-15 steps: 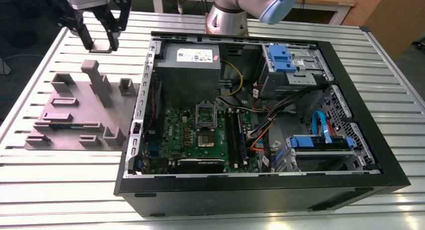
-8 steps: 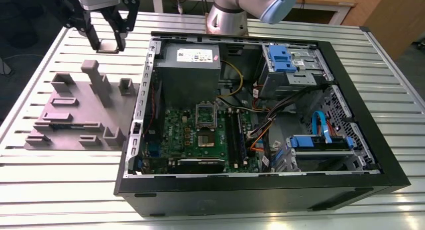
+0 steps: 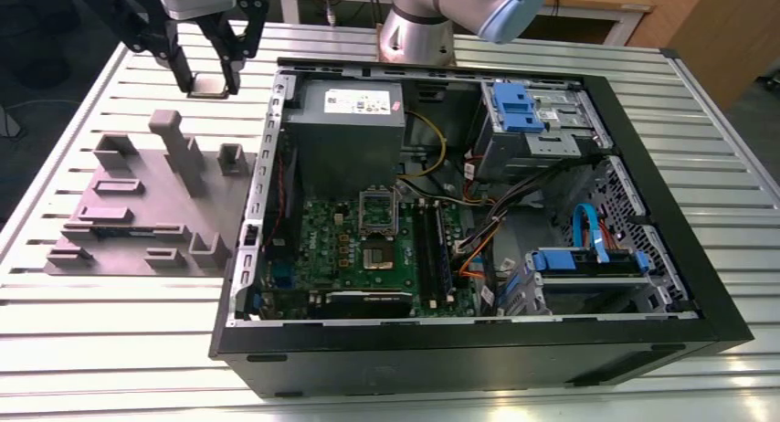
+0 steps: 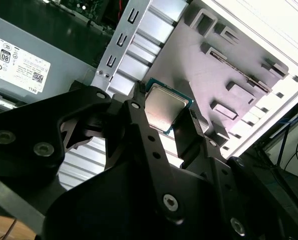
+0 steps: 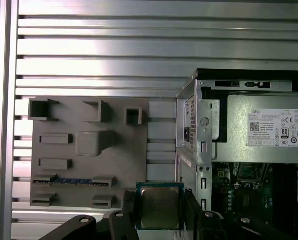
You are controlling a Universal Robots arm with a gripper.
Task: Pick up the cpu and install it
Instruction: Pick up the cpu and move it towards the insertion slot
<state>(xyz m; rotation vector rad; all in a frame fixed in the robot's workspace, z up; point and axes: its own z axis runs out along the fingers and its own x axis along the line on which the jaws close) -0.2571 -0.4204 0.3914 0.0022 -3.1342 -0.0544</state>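
My gripper (image 3: 210, 75) is drawn in narrow on the cpu (image 3: 211, 85), pinching it by two opposite edges with its dull metal top turned toward my wrist (in both wrist views the pale rim sits caught between my black fingers (image 5: 130, 212)). I hold the chip in the air above the slatted table (image 3: 73, 331), between the grey parts tray (image 3: 122, 212) and the open computer case (image 3: 488, 349), close to the corner where the power supply (image 3: 347, 130) sits.

The hold is only on thin edges, so I judge that a jolt or a slight twist could tilt the chip or let it slip, and a drop onto the metal slats could harm its underside. If it reaches the socket frame (image 3: 376, 209) skewed or rotated, it will likely not seat, and pressing would risk the contacts. That frame stands open.

The case's metal side wall (image 3: 270, 139) stands between me and the board. The power supply rises just beside the socket frame, and loose cables (image 3: 426, 152) hang near it.
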